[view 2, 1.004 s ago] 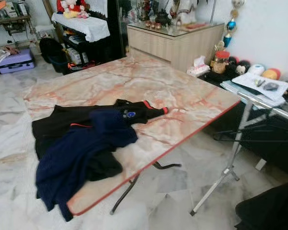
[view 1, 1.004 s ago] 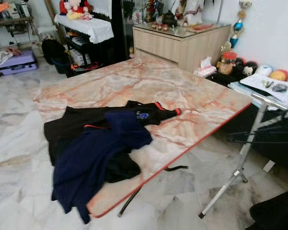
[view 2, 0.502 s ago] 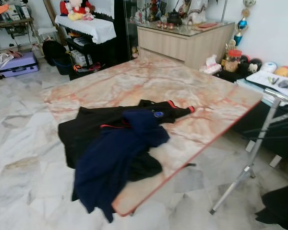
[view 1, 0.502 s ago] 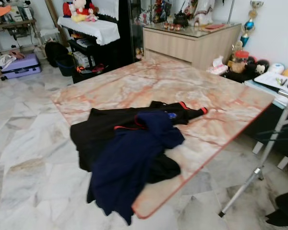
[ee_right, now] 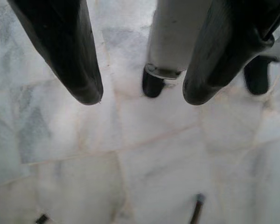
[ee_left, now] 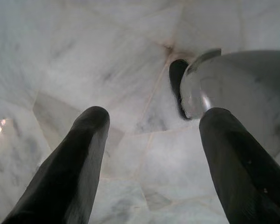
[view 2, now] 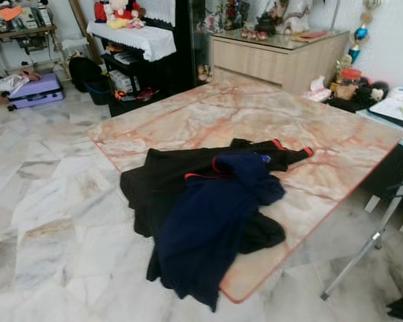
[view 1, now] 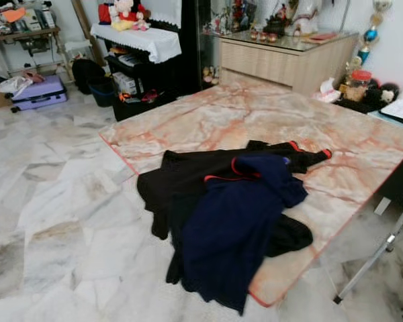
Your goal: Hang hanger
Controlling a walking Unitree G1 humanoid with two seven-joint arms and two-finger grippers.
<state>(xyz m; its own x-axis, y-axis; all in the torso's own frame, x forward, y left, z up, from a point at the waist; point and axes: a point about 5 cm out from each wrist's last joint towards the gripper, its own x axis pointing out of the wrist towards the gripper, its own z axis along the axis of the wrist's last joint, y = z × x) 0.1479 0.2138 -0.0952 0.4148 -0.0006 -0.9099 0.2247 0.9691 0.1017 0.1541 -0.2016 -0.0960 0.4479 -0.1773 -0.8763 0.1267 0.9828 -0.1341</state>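
While both arms are being moved level over the marble floor (ee_left: 130, 93), the left gripper (ee_left: 151, 168) & right gripper (ee_right: 140, 95) are being held spread, empty. Dark clothes (view 1: 235, 208) are being draped over the table (view 1: 208, 121) edge, prob. awaiting hanging; no hanger can be identified. Cabinet (view 1: 289, 60) is standing beyond.
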